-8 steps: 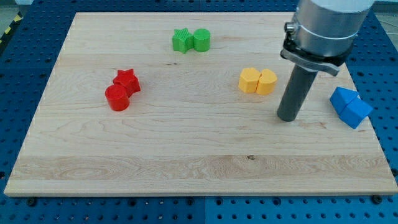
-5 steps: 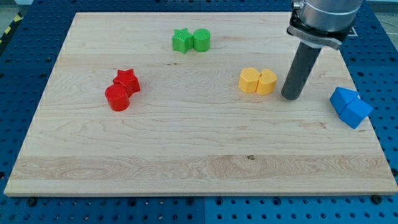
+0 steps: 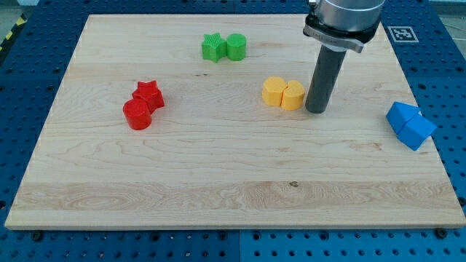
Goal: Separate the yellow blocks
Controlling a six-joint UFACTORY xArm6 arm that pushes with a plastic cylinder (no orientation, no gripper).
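No jaws on this rig, just rod, holds nothing. My tip (image 3: 316,110) sits against view-right side of the yellow blocks (image 3: 283,94). Pair touching each other, no gap yet. Separation not done imo; needs wedge btwn them.

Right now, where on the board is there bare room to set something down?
The bottom strip below the red blocks and blue blocks is free, as is the middle between red and yellow blocks. Crowded around yellow, where my tip sits.
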